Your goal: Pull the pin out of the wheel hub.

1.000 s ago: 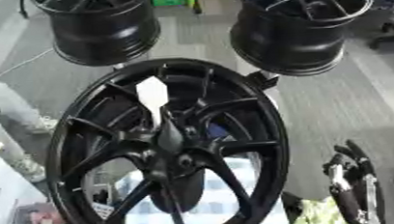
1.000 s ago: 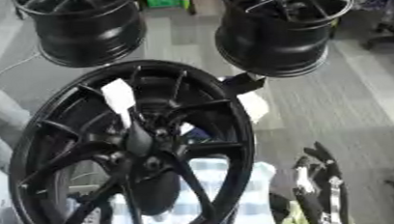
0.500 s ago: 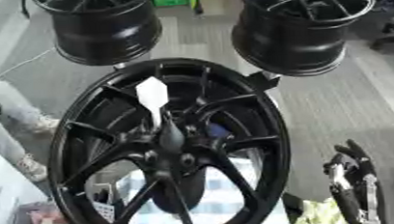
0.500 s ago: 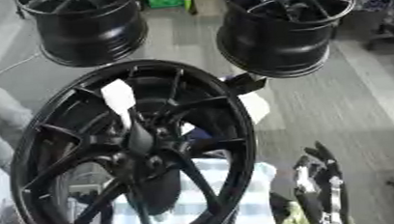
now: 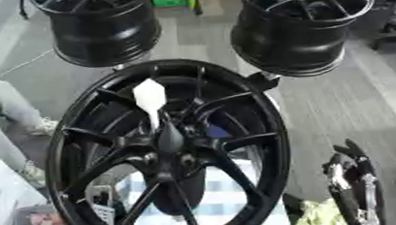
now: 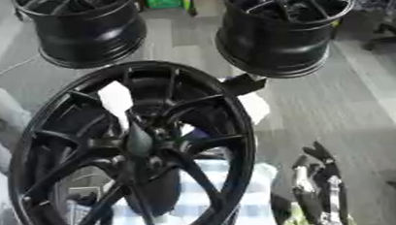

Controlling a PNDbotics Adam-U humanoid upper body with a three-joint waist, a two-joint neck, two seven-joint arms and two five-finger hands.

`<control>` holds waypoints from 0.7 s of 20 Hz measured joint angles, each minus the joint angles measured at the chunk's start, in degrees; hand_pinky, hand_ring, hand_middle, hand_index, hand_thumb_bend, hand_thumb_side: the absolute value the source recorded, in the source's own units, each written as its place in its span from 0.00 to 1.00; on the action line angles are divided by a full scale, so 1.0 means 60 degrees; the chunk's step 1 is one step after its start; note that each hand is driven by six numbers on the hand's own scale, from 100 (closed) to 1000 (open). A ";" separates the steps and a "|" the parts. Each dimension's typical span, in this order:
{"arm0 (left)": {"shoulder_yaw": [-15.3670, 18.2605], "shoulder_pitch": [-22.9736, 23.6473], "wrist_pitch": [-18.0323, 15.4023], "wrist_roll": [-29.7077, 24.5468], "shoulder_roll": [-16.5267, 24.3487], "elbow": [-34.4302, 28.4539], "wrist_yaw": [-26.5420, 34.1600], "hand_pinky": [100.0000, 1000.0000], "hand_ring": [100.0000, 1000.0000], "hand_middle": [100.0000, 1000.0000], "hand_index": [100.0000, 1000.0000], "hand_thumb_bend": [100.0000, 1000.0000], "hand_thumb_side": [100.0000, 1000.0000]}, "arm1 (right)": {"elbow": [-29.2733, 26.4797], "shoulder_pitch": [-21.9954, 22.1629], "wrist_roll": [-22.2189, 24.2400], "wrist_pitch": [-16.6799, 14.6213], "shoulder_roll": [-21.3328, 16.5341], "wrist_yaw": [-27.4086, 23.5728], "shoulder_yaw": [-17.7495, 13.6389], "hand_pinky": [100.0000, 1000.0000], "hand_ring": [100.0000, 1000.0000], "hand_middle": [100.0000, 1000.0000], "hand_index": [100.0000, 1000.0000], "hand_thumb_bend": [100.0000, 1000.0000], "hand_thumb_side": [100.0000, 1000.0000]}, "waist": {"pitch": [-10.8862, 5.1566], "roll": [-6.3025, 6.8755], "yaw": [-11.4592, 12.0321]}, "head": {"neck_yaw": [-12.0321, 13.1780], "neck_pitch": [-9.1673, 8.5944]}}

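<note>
Three black wheels fill the left eye view: the big wheel hub (image 5: 165,150) lies face up close to the camera, and two more black rims (image 5: 103,24) hang or stand farther back over the grey floor. At the centre of the near wheel, a dark tapered pin (image 5: 169,135) pokes out toward the viewer, and just above it a white tag (image 5: 149,97) stands up from the same spot. A blue-and-white checked cloth (image 5: 215,206) shows through the spokes below. The right hand (image 5: 351,184) sits low at the right edge, well apart from the hub, with its dark fingers pointing up; they look relaxed and hold nothing. The left hand does not appear.

Turning to the right eye view, the same layout shifts slightly leftward (nothing new comes into sight on the left side). The hand near the lower right corner is plainer here, fingers bent and apart from the wheel, and the pin sits untouched in the hub's centre.

My judgement is that the pull has not begun. The risks: reaching between the spokes could snag fingers on them; pinching the tag instead of the pin could tear it off; and tugging off-axis could jam the pin or tip the wheel.
</note>
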 measured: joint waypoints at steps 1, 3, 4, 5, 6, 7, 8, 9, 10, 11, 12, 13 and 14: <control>0.0126 0.0195 0.0031 0.0377 -0.0200 -0.0408 0.0376 0.73 0.66 0.73 0.85 0.00 0.59 | 0.0000 -0.0002 -0.0005 0.0002 0.0000 0.0005 -0.0012 0.47 0.49 0.70 0.88 0.00 0.50 | 0.0000 0.0000 0.0012 | -0.0014 -0.0009; 0.0348 0.0580 0.0117 0.1180 -0.0655 -0.1224 0.1043 0.72 0.65 0.72 0.84 0.00 0.60 | 0.0000 -0.0005 -0.0016 -0.0004 0.0000 0.0008 -0.0044 0.47 0.49 0.70 0.88 0.00 0.49 | 0.0001 0.0001 0.0046 | -0.0047 -0.0045; 0.0456 0.0743 0.0163 0.1572 -0.0893 -0.1591 0.1303 0.71 0.64 0.71 0.84 0.00 0.60 | 0.0000 -0.0008 -0.0019 -0.0008 0.0000 0.0009 -0.0046 0.47 0.49 0.70 0.88 0.00 0.49 | 0.0001 0.0001 0.0066 | -0.0050 -0.0067; 0.0556 0.0894 0.0213 0.1951 -0.1143 -0.1945 0.1525 0.71 0.64 0.71 0.84 0.00 0.60 | 0.0000 -0.0011 -0.0021 -0.0010 0.0000 0.0010 -0.0047 0.47 0.49 0.70 0.88 0.00 0.49 | -0.0001 0.0002 0.0071 | -0.0050 -0.0078; 0.0636 0.1024 0.0268 0.2305 -0.1388 -0.2259 0.1689 0.71 0.64 0.70 0.84 0.00 0.60 | 0.0000 -0.0011 -0.0025 -0.0013 0.0000 0.0011 -0.0049 0.47 0.49 0.70 0.89 0.00 0.49 | -0.0002 0.0004 0.0076 | -0.0050 -0.0079; 0.0695 0.1120 0.0326 0.2619 -0.1610 -0.2553 0.1817 0.70 0.64 0.70 0.84 0.00 0.60 | 0.0000 -0.0011 -0.0029 -0.0015 0.0000 0.0013 -0.0050 0.47 0.49 0.70 0.89 0.00 0.49 | -0.0004 0.0006 0.0094 | -0.0050 -0.0079; 0.0738 0.1199 0.0388 0.2892 -0.1805 -0.2802 0.1906 0.69 0.61 0.68 0.84 0.00 0.60 | 0.0000 -0.0011 -0.0036 -0.0020 0.0000 0.0015 -0.0050 0.47 0.49 0.70 0.89 0.00 0.49 | -0.0007 0.0008 0.0122 | -0.0050 -0.0080; 0.0797 0.1275 0.0444 0.3142 -0.2026 -0.3033 0.1978 0.68 0.61 0.68 0.84 0.00 0.60 | 0.0000 -0.0013 -0.0044 -0.0025 0.0000 0.0016 -0.0050 0.47 0.49 0.70 0.89 0.00 0.49 | -0.0014 0.0009 0.0141 | -0.0048 -0.0081; 0.0852 0.1366 0.0489 0.3377 -0.2331 -0.3250 0.2022 0.68 0.61 0.67 0.84 0.00 0.61 | 0.0000 -0.0013 -0.0048 -0.0025 0.0000 0.0017 -0.0050 0.47 0.49 0.70 0.89 0.00 0.49 | -0.0019 0.0007 0.0155 | -0.0043 -0.0081; 0.0894 0.1445 0.0538 0.3582 -0.2663 -0.3448 0.2044 0.68 0.61 0.67 0.84 0.00 0.62 | 0.0000 -0.0012 -0.0052 -0.0022 0.0000 0.0018 -0.0051 0.47 0.49 0.70 0.89 0.00 0.49 | -0.0023 0.0004 0.0182 | -0.0026 -0.0081; 0.0913 0.1497 0.0595 0.3748 -0.3009 -0.3617 0.2045 0.68 0.61 0.68 0.85 0.00 0.63 | 0.0000 -0.0012 -0.0055 -0.0021 0.0000 0.0019 -0.0051 0.47 0.49 0.70 0.89 0.00 0.49 | -0.0028 0.0003 0.0209 | 0.0000 -0.0081; 0.0925 0.1522 0.0669 0.3876 -0.3352 -0.3742 0.2042 0.68 0.61 0.68 0.85 0.00 0.63 | 0.0000 -0.0009 -0.0056 -0.0020 0.0000 0.0020 -0.0052 0.47 0.49 0.70 0.89 0.00 0.49 | -0.0035 0.0001 0.0234 | 0.0022 -0.0081; 0.0933 0.1526 0.0752 0.3974 -0.3697 -0.3811 0.2023 0.68 0.61 0.68 0.86 0.00 0.64 | 0.0000 -0.0007 -0.0057 -0.0021 0.0000 0.0020 -0.0052 0.47 0.49 0.70 0.89 0.00 0.49 | -0.0041 -0.0001 0.0265 | 0.0034 -0.0080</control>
